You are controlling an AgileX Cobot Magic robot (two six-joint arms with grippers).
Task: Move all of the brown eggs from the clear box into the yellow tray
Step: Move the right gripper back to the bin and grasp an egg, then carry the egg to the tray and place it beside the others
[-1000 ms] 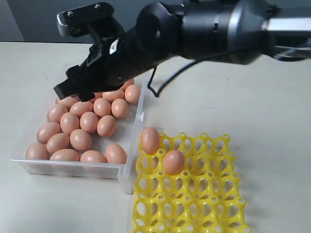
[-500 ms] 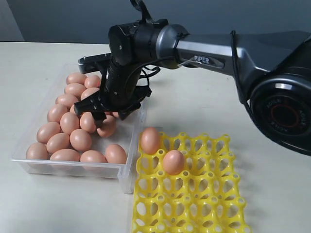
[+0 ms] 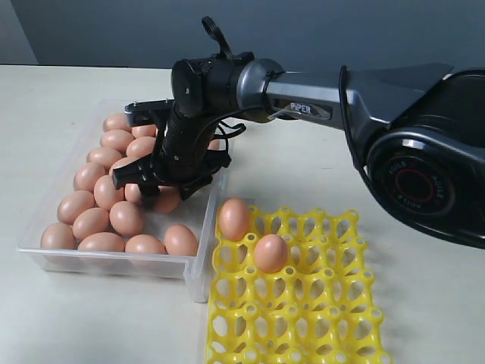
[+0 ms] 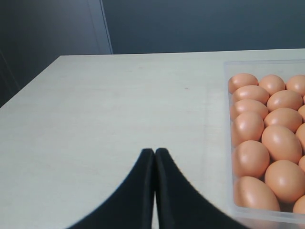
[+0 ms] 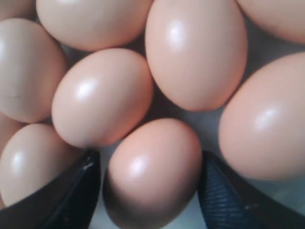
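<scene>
Right gripper (image 3: 161, 189), jaws spread astride one smooth orange-brown egg (image 5: 152, 176) lying in the shallow clear plastic box (image 3: 198, 265) beside the bright yellow openwork tray (image 3: 303, 326); light, brittle and slippery, it likely wants a gentle pinch across its middle; left gripper (image 4: 155, 160) jaws pressed together.

A pale beige table (image 3: 68, 326) fills most of the exterior frame, its far edge running straight near the top. Above that edge stands a dark blue-grey wall (image 3: 98, 30), with 1 lighter grey panel (image 3: 14, 34) at the upper left corner.
</scene>
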